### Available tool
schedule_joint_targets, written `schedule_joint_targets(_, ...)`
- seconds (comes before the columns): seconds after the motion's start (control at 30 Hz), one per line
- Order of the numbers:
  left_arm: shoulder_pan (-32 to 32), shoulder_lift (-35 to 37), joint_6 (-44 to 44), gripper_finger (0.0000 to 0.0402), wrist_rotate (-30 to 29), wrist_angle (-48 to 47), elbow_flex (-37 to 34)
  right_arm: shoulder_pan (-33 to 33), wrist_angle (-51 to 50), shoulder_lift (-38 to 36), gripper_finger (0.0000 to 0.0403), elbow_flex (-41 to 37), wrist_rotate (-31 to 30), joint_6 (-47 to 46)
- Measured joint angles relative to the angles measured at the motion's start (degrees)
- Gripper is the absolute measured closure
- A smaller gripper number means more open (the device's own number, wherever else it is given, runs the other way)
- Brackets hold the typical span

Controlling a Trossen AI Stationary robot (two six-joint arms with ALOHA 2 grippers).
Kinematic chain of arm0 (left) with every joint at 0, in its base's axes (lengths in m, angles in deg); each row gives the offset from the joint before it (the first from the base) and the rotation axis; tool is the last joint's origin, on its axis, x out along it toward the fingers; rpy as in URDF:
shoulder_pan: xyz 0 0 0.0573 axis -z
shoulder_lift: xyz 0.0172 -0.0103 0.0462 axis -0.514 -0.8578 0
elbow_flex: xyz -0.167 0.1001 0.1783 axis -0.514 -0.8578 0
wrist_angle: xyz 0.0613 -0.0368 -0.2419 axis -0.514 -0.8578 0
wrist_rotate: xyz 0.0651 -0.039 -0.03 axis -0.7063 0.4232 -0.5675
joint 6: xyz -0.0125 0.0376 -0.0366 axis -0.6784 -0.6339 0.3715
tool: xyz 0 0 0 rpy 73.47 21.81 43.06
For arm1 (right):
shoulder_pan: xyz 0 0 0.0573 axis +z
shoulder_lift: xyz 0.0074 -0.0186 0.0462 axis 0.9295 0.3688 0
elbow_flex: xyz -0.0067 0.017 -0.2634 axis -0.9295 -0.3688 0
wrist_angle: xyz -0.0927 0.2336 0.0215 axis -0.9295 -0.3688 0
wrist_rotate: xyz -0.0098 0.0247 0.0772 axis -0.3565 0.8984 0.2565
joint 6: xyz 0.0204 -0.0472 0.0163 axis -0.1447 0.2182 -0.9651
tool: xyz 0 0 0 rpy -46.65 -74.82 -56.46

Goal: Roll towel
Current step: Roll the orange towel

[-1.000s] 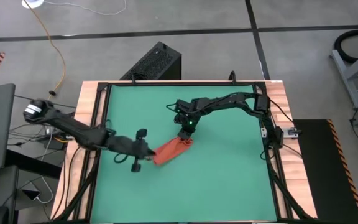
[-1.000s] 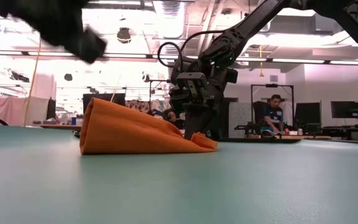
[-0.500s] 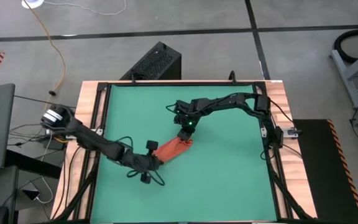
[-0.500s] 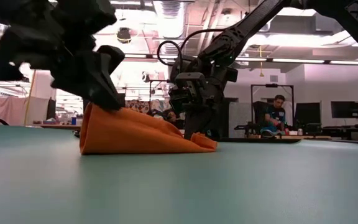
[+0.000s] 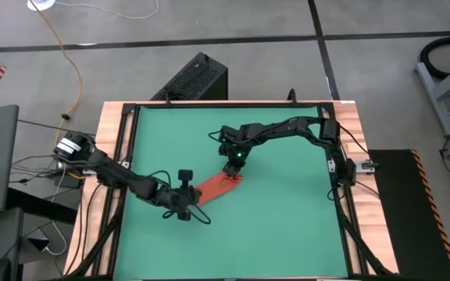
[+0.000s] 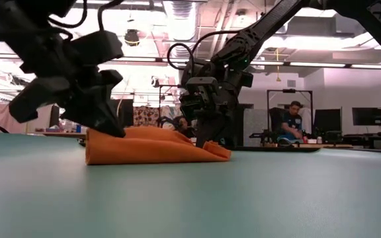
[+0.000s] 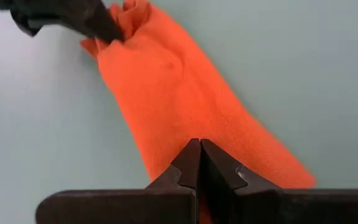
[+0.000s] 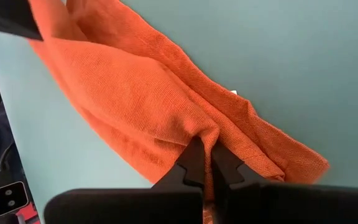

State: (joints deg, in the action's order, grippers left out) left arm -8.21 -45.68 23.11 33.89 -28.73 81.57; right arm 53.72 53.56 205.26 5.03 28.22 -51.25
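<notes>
The orange-red towel (image 5: pixel 219 186) lies bunched in a long strip on the green mat (image 5: pixel 287 226), running from near-left to far-right. Its white tag (image 8: pixel 234 93) shows at one edge. My left gripper (image 5: pixel 191 198) is shut, with its tips on the towel's near-left end (image 6: pixel 101 142). My right gripper (image 5: pixel 235 170) is shut on the towel's far-right end (image 6: pixel 210 149). My left gripper rests its shut fingertips (image 7: pixel 199 155) on the top of the towel's near-left end (image 7: pixel 185 124), slanting down from the table's left. The cloth there is smooth and flat on the mat. I cannot tell whether any cloth is between the fingers. My right gripper pinches a raised fold (image 8: pixel 194 134) of the towel's far-right end between its two fingers, coming from above and pointing down. Creases run into the fingertips. The towel stays on the mat around the hold.
The mat is framed by a black rail and wooden table edges (image 5: pixel 116 148). A black box (image 5: pixel 194 78) stands behind the far edge. A person (image 6: pixel 290 122) sits in the room beyond the table. Bare mat lies on the near and right sides.
My left gripper has come down onto the towel's near-left end. That end stood up in a tall hump and is now pushed down low and flat. The far-right end and my right gripper have stayed where they were.
</notes>
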Motion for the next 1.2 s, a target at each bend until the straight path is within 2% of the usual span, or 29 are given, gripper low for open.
schedule_joint_targets(0.3, -0.04, 0.00, 4.70, 0.0401, 0.04, 2.60, -4.13, 0.00, 0.11, -0.50, 0.0383, -0.10, -0.42, 1.41)
schedule_joint_targets(0.57, -0.04, 0.00, 4.77, 0.0402, 0.82, 7.73, -5.97, -0.41, -1.00, -4.08, 0.0348, -0.26, -2.98, 2.56)
schedule_joint_targets(0.9, -0.04, 0.00, 3.28, 0.0402, 1.36, 11.41, -7.08, -0.34, -8.83, -7.47, 0.0285, -0.20, -10.72, 3.76)
schedule_joint_targets(1.2, 0.28, 0.10, 2.90, 0.0402, 0.68, 11.43, -7.08, -0.31, -10.77, -12.66, 0.0275, -0.15, -14.41, 5.43)
